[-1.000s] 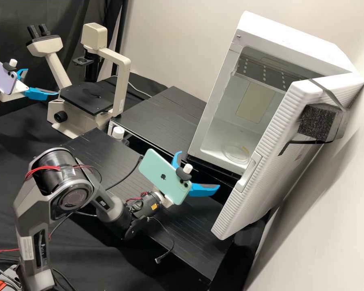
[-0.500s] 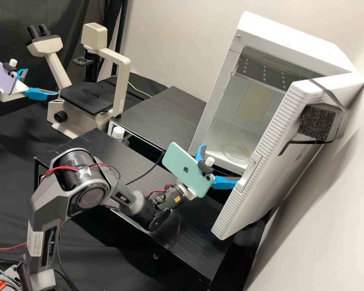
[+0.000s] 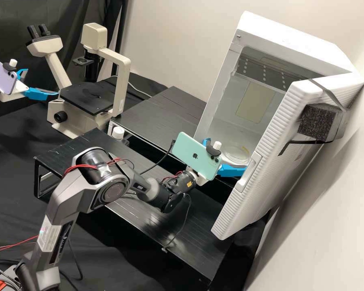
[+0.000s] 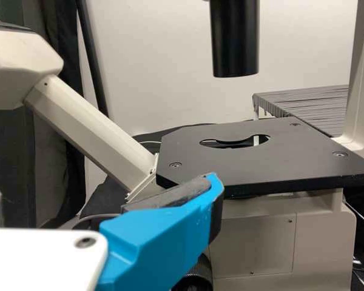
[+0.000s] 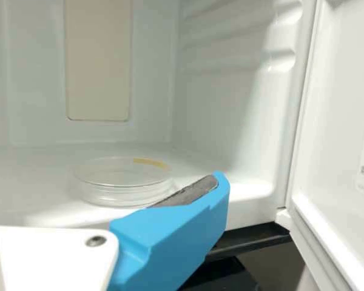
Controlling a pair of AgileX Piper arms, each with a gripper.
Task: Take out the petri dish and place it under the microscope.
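Note:
The clear petri dish [image 3: 237,155] lies on the white cabinet's floor near its opening; the right wrist view shows the dish [image 5: 122,193] with a yellow strip on its rim. My right gripper [image 3: 226,155] is open at the cabinet's mouth, in front of the dish; in its wrist view the gripper [image 5: 106,182] has the dish beyond and between its spread fingers, not gripped. At the far left my left gripper [image 3: 42,81] stands open beside the microscope [image 3: 87,97]. In its wrist view the gripper [image 4: 104,182] has one blue finger before the black stage [image 4: 279,160].
The cabinet door [image 3: 267,145] stands open to the right of my right gripper. A black raised platform [image 3: 161,117] lies between microscope and cabinet, and another platform [image 3: 202,230] runs under the right arm. A white-capped bottle [image 3: 118,133] stands between the platforms.
My right gripper has moved right and up in the high view, from over the platform to the cabinet's mouth, staying open. The left arm and the petri dish have not moved.

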